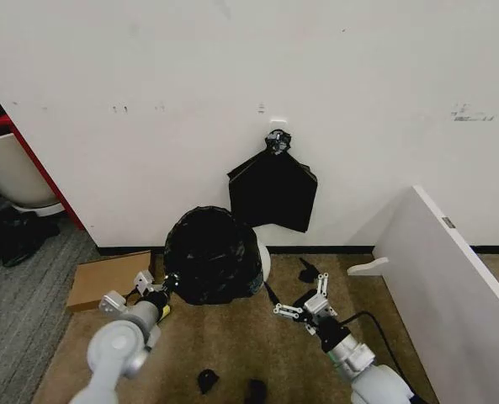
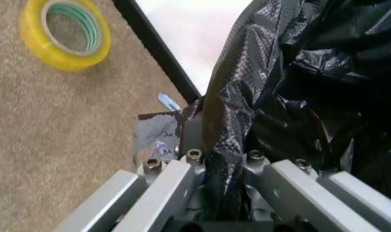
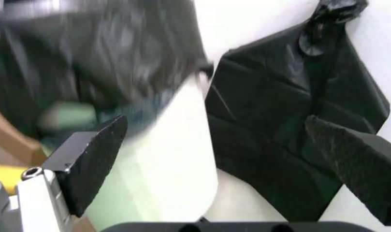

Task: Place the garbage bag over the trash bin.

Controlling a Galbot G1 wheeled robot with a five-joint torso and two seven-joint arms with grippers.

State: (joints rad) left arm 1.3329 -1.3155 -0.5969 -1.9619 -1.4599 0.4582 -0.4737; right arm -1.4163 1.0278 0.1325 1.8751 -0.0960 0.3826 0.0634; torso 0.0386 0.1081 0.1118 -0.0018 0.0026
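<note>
The glossy black garbage bag (image 1: 211, 252) is draped over the top of the trash bin (image 1: 265, 263), whose white wall shows at the bag's right edge. My left gripper (image 1: 154, 292) is low at the bag's left side. In the left wrist view this gripper (image 2: 224, 145) is shut on a fold of the garbage bag (image 2: 298, 72). My right gripper (image 1: 304, 308) hovers open to the right of the bin, apart from the bag. In the right wrist view its fingers (image 3: 92, 159) stand wide apart, facing the bin's white wall (image 3: 176, 159) and the bag's hem (image 3: 98, 63).
A flat folded black bag bundle (image 1: 273, 189) hangs on the wall behind the bin. Cardboard (image 1: 106, 279) lies at the left and a tilted white board (image 1: 451, 286) at the right. Small black scraps (image 1: 308, 271) dot the carpet. A yellow tape roll (image 2: 66, 31) lies near my left gripper.
</note>
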